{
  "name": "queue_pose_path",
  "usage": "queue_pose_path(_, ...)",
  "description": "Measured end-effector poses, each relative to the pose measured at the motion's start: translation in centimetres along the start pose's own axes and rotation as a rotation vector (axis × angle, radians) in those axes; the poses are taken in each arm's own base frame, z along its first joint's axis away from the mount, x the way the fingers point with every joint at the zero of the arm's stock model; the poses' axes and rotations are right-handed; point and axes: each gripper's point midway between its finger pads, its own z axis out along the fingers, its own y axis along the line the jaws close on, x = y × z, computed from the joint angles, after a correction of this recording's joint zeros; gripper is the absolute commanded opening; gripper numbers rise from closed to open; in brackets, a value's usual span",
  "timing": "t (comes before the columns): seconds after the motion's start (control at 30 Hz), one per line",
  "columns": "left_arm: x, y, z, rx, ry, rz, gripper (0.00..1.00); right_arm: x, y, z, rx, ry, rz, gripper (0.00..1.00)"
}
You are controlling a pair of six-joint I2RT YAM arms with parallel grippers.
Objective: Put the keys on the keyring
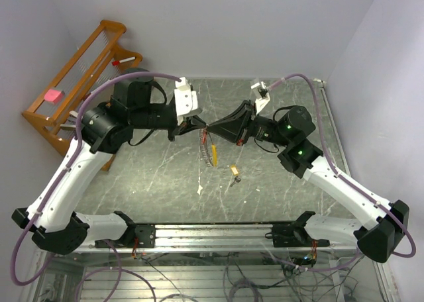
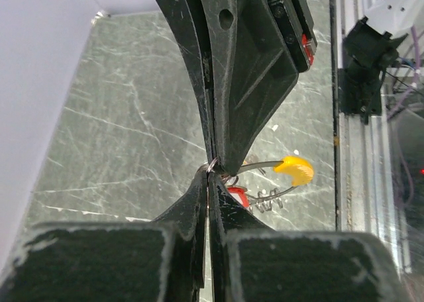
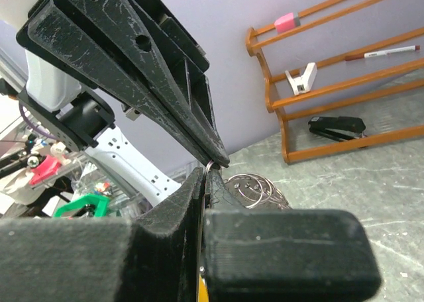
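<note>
The keyring [image 1: 211,150], a coil of silvery wire, hangs just below the centre of the overhead view, clear of the grey marbled table [image 1: 146,183], caught where the two arms meet tip to tip. The left gripper [image 1: 199,124], reaching in from the left of the frame, and the right gripper [image 1: 214,128], reaching in from the right, both have their fingers pressed together, and a small loop of the ring's wire shows pinched at the point where they touch. In the left wrist view the curved yellow-orange tag [image 2: 295,169] juts to the right of centre, with the red-headed key [image 2: 238,196] just beside the left gripper's tips; whether it is threaded on the wire cannot be told. The brass-yellow key [image 1: 234,173] lies on the table below and right of the ring, apart from it, with a white scrap [image 1: 200,188] lower left of the key. A wooden rack [image 1: 79,77] leans in the upper left corner; the right wrist view shows a pink eraser [image 3: 285,22], white clip [image 3: 301,78], pen [image 3: 391,50] and black stapler [image 3: 336,124] on its rails.
</note>
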Motion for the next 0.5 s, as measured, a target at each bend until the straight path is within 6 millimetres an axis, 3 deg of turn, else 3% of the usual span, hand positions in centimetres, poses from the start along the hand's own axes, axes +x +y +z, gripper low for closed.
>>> queue_pose_path(0.27, 1.9, -0.7, 1.0, 0.090, 0.062, -0.077, 0.07, 1.5, -0.7, -0.4, 0.017, 0.066, 0.029, 0.00)
queue_pose_path(0.5, 2.1, -1.1, 1.3, 0.130, 0.078, -0.107, 0.07, 1.8, -1.1, -0.9, 0.024, 0.084, 0.027, 0.00)
